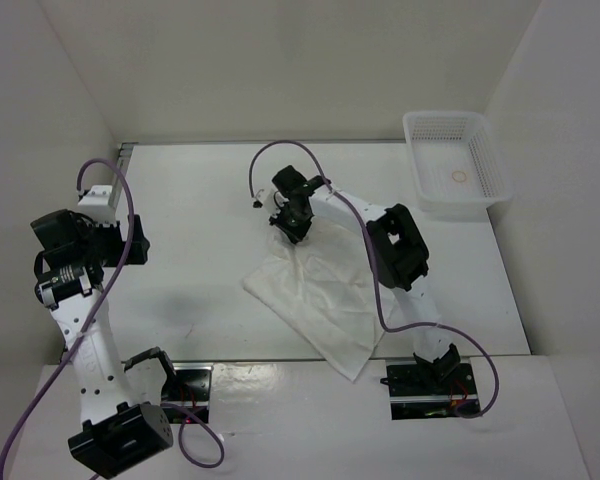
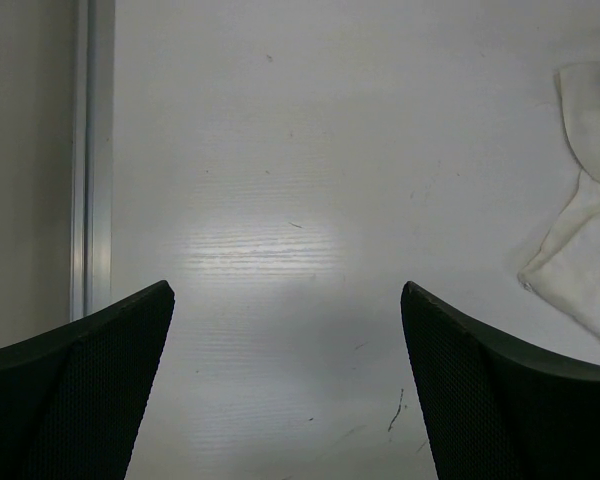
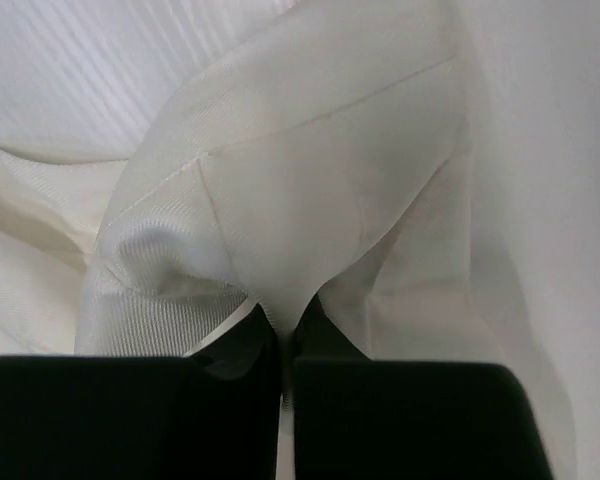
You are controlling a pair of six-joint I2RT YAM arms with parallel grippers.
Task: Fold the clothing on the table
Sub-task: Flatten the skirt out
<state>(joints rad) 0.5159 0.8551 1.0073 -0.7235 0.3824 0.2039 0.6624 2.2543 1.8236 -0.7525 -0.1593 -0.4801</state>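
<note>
Pinching a raised fold at the far edge of the thin white pleated fabric skirt (image 1: 320,300) with my right gripper (image 3: 285,335), its jaws fully closed, I am seeing the rest lying crumpled mid-way across the large matte white rectangular tabletop (image 1: 200,200), my left gripper (image 2: 285,290) hanging wide open, empty, well apart.

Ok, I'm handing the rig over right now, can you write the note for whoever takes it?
Left gripper: open, empty, over bare table, left of the skirt.
Right gripper: shut on the skirt's far edge, thin fabric bunched at the jaws.
Skirt: spread out and rumpled mid-table, reaching the near edge.
Done: grip taken; no fold visible.
To do: bring that edge over, flatten, finish folding.
</note>
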